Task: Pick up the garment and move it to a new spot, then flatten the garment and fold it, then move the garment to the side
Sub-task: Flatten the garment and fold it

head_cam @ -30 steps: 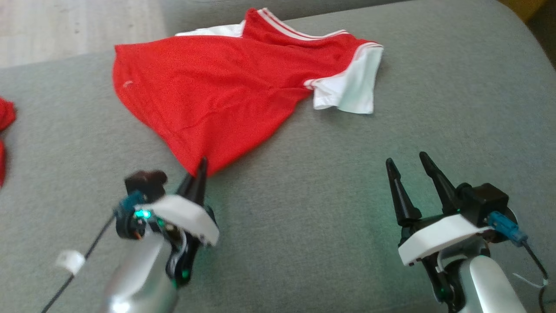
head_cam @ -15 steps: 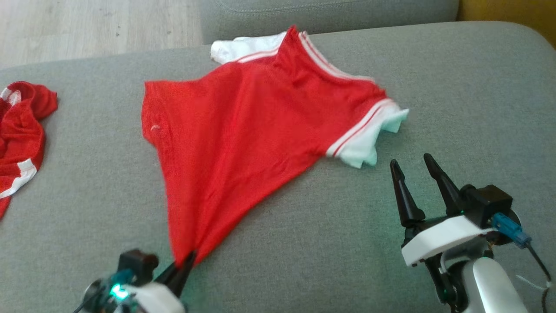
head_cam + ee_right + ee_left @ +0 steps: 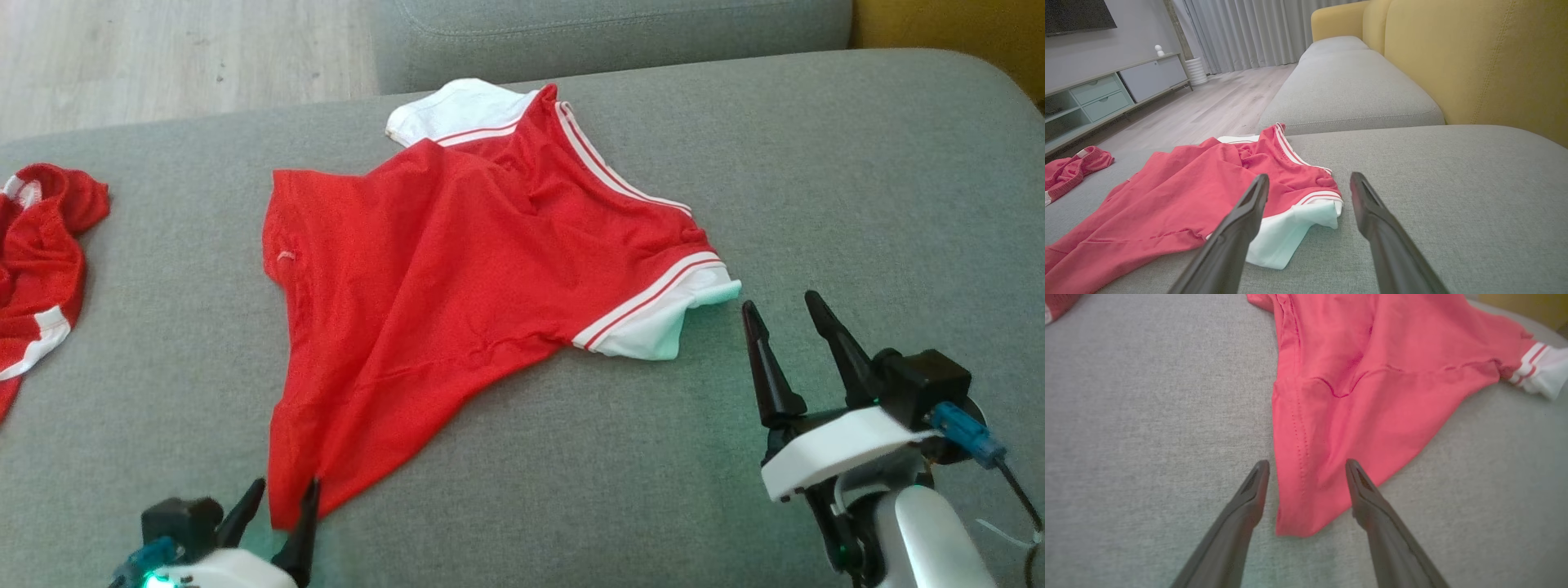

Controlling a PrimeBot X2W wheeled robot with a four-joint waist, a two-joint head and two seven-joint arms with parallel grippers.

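Across the head view, a red short-sleeved jersey with white sleeves and striped trim [image 3: 457, 269] lies spread on a grey fabric sofa cushion [image 3: 857, 204], running from its hem at 7 o'clock to its collar near 12 o'clock. At 7 o'clock the left gripper [image 3: 286, 487] stands with its two dark fingers parted, the hem corner [image 3: 282, 500] lying loose between them. Half a second earlier those fingers were pinched together on that corner and the cloth ran taut toward them, so the corner has just been let go and the fabric has slackened into soft folds. At 4 o'clock the right gripper [image 3: 780, 302] is spread wide and empty, near the closer white sleeve [image 3: 653, 331] without touching it. A second crumpled red garment [image 3: 41, 245] sits well apart at 9 o'clock. From the left wrist view, the released corner rests on the cushion between the open fingers, its stitched hem running up toward 12 o'clock and wrinkles crossing the body. From the right wrist view, the sleeve lies bunched ahead of the spread fingers, and a yellow upholstered backrest [image 3: 1474, 61] rises at 2 o'clock. The release suggests the move to a new spot is finished. The jersey is still creased and skewed, so flattening looks like the step in hand, probably with both grippers working opposite edges.
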